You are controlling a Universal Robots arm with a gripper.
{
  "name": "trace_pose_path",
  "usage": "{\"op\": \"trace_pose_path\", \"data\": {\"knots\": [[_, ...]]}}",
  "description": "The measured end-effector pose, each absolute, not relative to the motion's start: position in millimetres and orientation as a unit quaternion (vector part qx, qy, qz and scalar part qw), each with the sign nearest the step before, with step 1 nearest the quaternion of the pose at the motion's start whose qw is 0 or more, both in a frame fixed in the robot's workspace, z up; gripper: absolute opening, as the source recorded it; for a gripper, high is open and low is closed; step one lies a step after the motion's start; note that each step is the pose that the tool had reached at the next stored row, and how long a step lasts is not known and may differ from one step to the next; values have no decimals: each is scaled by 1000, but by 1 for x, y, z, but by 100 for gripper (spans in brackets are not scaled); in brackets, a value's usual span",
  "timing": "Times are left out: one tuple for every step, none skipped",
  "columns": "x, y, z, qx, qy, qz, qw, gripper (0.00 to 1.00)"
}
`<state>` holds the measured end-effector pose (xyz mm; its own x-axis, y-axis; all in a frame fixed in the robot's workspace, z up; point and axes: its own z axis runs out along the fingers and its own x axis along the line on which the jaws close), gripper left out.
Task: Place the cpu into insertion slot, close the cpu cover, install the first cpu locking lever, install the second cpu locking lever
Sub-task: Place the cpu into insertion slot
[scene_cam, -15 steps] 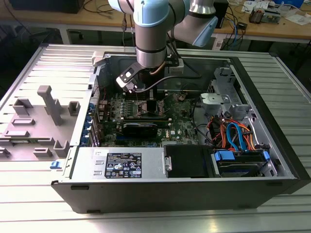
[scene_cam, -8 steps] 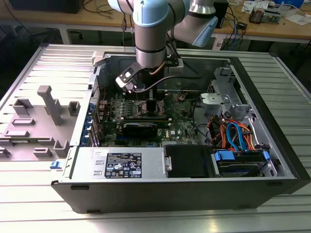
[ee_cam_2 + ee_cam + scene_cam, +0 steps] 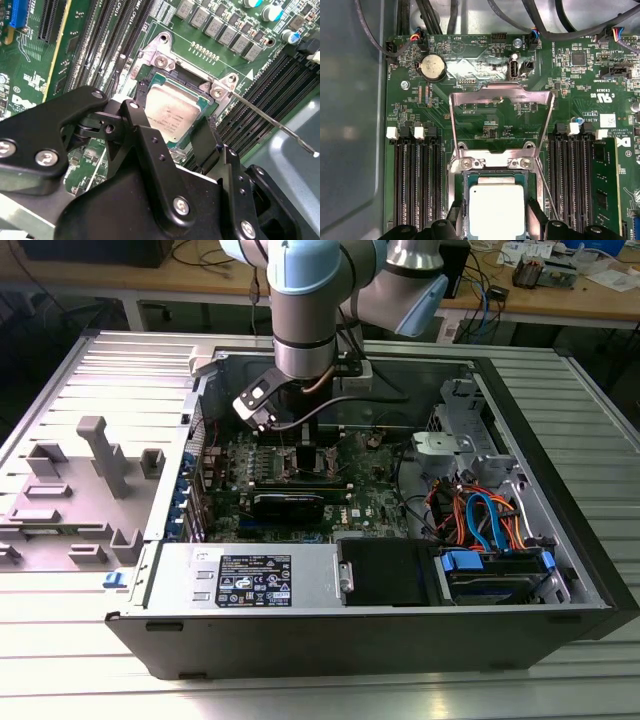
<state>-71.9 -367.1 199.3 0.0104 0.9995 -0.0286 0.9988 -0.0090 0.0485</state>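
The cpu [image 3: 497, 207], a small square chip with a dull silver top, lies flat in the insertion slot [image 3: 492, 161] on the green board. My gripper [image 3: 497, 219] stands over it, one black finger beside each of two opposite edges, part open and not yet shut on the chip. In the second wrist view the cpu [image 3: 172, 110] sits inside the slot's metal rim [image 3: 161, 61] between the fingers [image 3: 134, 117]. The cpu cover [image 3: 500, 94] is swung up and back, off the slot. A thin wire locking lever [image 3: 270, 121] sticks out free beside the slot. In the exterior view my gripper [image 3: 303, 452] reaches down into the computer case.
Long black memory slots [image 3: 417, 185] run along both sides of the socket. The case walls [image 3: 545, 455] enclose the board. Orange and blue cables and a drive cage [image 3: 480, 525] lie at the exterior view's right. A grey fixture plate [image 3: 70, 490] lies at its left.
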Motion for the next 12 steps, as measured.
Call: {"op": "trace_pose_path", "data": {"knots": [[-72, -367, 199, 710, 703, 7, 27, 62], [-72, -367, 199, 710, 703, 7, 28, 62], [-72, -367, 199, 710, 703, 6, 28, 62], [-72, -368, 199, 710, 703, 5, 29, 62], [-72, -368, 200, 710, 703, 5, 29, 62], [-72, -368, 200, 710, 703, 5, 29, 62], [-72, -368, 200, 710, 703, 5, 29, 62], [-72, -368, 200, 710, 703, 5, 29, 62], [-72, -368, 201, 710, 703, 5, 29, 62], [-72, -368, 201, 710, 703, 5, 29, 62], [-72, -368, 202, 710, 703, 5, 29, 62], [-72, -368, 203, 710, 703, 5, 29, 62]]}}
